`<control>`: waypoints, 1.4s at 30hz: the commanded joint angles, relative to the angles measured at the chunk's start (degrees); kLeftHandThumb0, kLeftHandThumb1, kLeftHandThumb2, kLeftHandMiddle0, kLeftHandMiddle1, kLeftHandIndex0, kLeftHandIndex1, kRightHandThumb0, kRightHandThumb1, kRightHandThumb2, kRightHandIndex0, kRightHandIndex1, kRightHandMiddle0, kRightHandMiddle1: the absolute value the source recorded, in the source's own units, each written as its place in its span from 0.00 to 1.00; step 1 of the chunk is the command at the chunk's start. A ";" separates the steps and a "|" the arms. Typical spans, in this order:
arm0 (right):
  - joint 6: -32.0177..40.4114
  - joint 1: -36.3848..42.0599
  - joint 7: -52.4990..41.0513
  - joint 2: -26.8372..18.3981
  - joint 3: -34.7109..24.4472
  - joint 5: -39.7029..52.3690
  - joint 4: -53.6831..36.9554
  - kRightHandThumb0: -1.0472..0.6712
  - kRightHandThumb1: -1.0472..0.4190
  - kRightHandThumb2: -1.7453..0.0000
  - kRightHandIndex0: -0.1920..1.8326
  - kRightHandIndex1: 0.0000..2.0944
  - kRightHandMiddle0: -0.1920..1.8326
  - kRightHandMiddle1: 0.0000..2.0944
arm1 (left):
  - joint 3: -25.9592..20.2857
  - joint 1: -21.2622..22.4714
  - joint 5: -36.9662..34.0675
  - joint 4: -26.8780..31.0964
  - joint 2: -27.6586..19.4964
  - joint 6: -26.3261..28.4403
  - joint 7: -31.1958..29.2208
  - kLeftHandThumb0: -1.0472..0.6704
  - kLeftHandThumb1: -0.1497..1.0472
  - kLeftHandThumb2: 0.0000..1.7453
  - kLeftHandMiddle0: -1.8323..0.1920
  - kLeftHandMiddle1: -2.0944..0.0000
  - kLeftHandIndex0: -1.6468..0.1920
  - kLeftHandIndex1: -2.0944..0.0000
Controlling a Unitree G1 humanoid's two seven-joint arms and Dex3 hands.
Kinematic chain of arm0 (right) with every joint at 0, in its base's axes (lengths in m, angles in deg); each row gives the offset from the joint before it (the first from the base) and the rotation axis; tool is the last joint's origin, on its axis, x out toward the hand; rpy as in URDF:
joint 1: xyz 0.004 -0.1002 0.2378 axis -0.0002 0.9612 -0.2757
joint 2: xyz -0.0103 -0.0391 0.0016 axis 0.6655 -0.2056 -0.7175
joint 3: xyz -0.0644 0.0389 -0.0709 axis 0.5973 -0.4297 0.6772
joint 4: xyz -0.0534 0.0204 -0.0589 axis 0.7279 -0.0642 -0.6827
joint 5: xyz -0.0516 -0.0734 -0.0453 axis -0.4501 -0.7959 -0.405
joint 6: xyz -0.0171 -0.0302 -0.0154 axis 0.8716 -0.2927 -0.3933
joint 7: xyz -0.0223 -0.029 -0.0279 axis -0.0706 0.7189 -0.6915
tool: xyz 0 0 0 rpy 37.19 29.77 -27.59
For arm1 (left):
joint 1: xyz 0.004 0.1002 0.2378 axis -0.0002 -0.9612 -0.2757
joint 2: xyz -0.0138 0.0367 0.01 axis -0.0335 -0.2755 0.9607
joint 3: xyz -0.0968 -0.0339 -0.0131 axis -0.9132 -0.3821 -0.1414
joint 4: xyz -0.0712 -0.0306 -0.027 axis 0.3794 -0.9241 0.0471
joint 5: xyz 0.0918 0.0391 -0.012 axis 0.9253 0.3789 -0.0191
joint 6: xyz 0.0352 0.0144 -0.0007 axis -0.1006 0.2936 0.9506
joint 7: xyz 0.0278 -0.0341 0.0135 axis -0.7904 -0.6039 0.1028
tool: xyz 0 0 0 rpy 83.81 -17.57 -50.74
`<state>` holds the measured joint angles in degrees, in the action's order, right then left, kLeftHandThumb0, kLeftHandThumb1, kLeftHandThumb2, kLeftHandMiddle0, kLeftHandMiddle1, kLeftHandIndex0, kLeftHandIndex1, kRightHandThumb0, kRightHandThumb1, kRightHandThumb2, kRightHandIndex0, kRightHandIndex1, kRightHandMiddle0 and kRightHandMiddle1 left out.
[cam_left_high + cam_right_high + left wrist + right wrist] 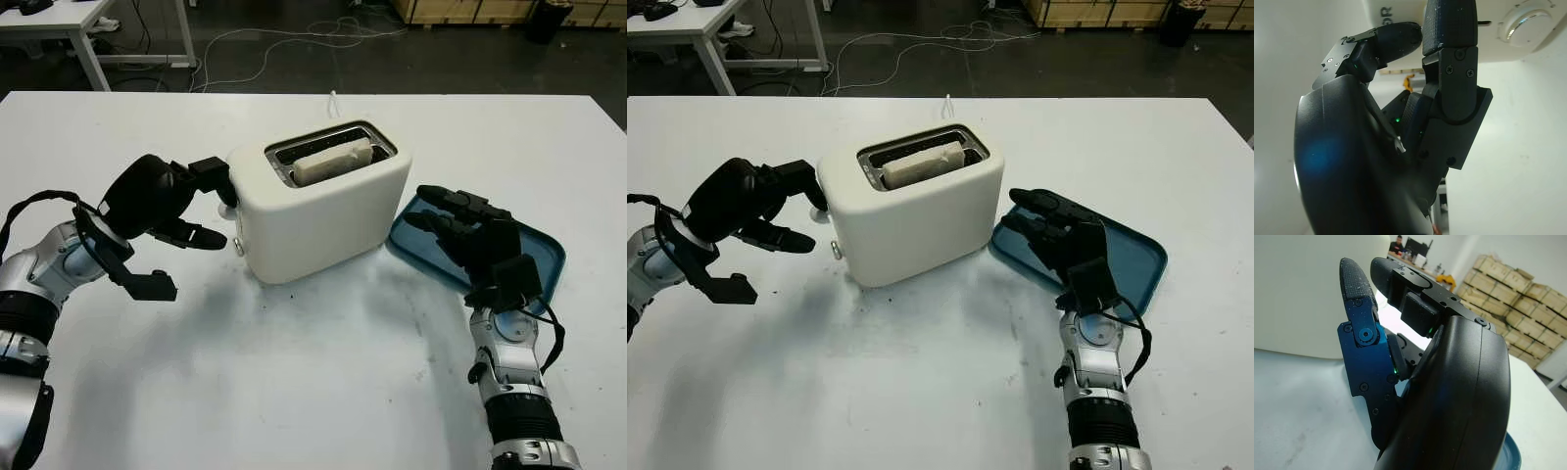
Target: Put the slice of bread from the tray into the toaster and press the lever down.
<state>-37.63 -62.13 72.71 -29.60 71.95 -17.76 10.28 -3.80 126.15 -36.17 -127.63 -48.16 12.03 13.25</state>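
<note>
While the left hand [162, 211] presses curled, empty fingers at the toaster [323, 201] lever, watch for slippage; the right hand [470, 240] waits open over the tray [544, 257].

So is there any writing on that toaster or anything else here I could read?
"R": one letter, with part of another before it, cut off by a finger, on the toaster end by the left robot hand.
The toaster's knob: no readable marking.
The wooden crates in the background: nothing legible.
The tray and bread: no text.
</note>
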 commanded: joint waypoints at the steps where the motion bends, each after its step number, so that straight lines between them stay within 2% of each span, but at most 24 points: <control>1: 0.57 0.62 -0.06 -0.12 -0.37 0.60 -0.40 0.25 0.09 0.94 0.68 0.03 0.63 0.00 | 2.52 0.48 2.93 -1.58 0.83 -0.05 0.27 0.01 0.89 0.27 0.34 0.17 0.70 0.28; 8: 0.92 0.79 0.02 -0.08 -0.37 0.85 -0.50 0.24 0.09 0.95 0.68 0.03 0.63 0.00 | 6.39 1.64 6.84 -4.34 0.82 0.88 5.29 0.00 0.89 0.27 0.35 0.17 0.68 0.28; 12: 1.26 0.96 0.09 -0.11 -0.36 0.85 -0.77 0.24 0.09 0.95 0.68 0.03 0.63 0.00 | 6.40 2.29 7.93 -4.42 0.23 2.04 10.51 0.01 0.89 0.30 0.32 0.17 0.75 0.22; 15: 0.63 0.82 -0.21 -0.21 -0.39 0.93 -0.12 0.24 0.09 0.95 0.68 0.03 0.63 0.00 | 5.70 2.38 8.30 -3.22 -0.79 3.44 12.95 0.03 0.89 0.35 0.41 0.17 0.83 0.18; 17: 0.36 0.74 -0.38 -0.26 -0.35 0.92 0.16 0.25 0.09 0.95 0.67 0.03 0.62 0.00 | 5.34 2.11 8.57 -1.97 -1.55 4.94 13.35 0.03 0.89 0.38 0.41 0.17 0.87 0.17; 21: 0.14 0.57 -0.62 -0.21 -0.29 0.99 0.44 0.25 0.09 0.95 0.68 0.03 0.63 0.00 | 5.96 1.25 10.75 -0.16 -2.19 8.13 16.10 0.04 0.89 0.41 0.34 0.17 0.89 0.17; 23: -0.03 0.57 -0.60 -0.20 -0.29 0.85 0.54 0.25 0.09 0.95 0.68 0.03 0.63 0.00 | 7.05 1.22 13.08 -0.26 -1.70 9.54 19.48 0.05 0.89 0.42 0.38 0.17 0.89 0.17; 27: -0.07 0.60 -0.86 -0.13 -0.37 1.08 0.62 0.25 0.09 0.95 0.68 0.03 0.63 0.00 | 10.50 2.05 18.15 -1.61 -0.78 12.19 26.94 0.06 0.89 0.42 0.38 0.17 0.90 0.17; 31: 0.18 0.78 -0.63 -0.11 -0.45 0.92 0.34 0.25 0.09 0.95 0.68 0.03 0.63 0.00 | 14.30 3.10 21.49 -3.39 -0.20 14.46 31.56 0.06 0.89 0.44 0.49 0.17 0.90 0.17; 32: 0.48 0.86 -0.46 -0.12 -0.44 0.80 0.13 0.25 0.09 0.95 0.68 0.03 0.63 0.00 | 15.06 3.29 21.87 -3.78 0.01 14.76 32.26 0.06 0.89 0.44 0.46 0.17 0.90 0.17; 34: 1.06 1.05 -0.31 -0.08 -0.43 0.80 -0.39 0.24 0.09 0.95 0.68 0.03 0.63 0.00 | 16.08 3.29 21.23 -4.48 0.56 14.34 32.17 0.06 0.89 0.45 0.43 0.17 0.90 0.17; 42: -0.44 0.70 -1.38 -0.11 -0.65 1.57 0.80 0.26 0.09 0.95 0.68 0.03 0.63 0.00 | 15.66 0.45 13.82 -6.35 2.72 8.81 31.31 0.04 0.89 0.37 0.47 0.17 0.87 0.17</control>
<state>-37.43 -61.46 71.54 -29.60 71.67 -16.83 10.52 10.68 128.02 -22.44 -134.24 -47.26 23.90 46.18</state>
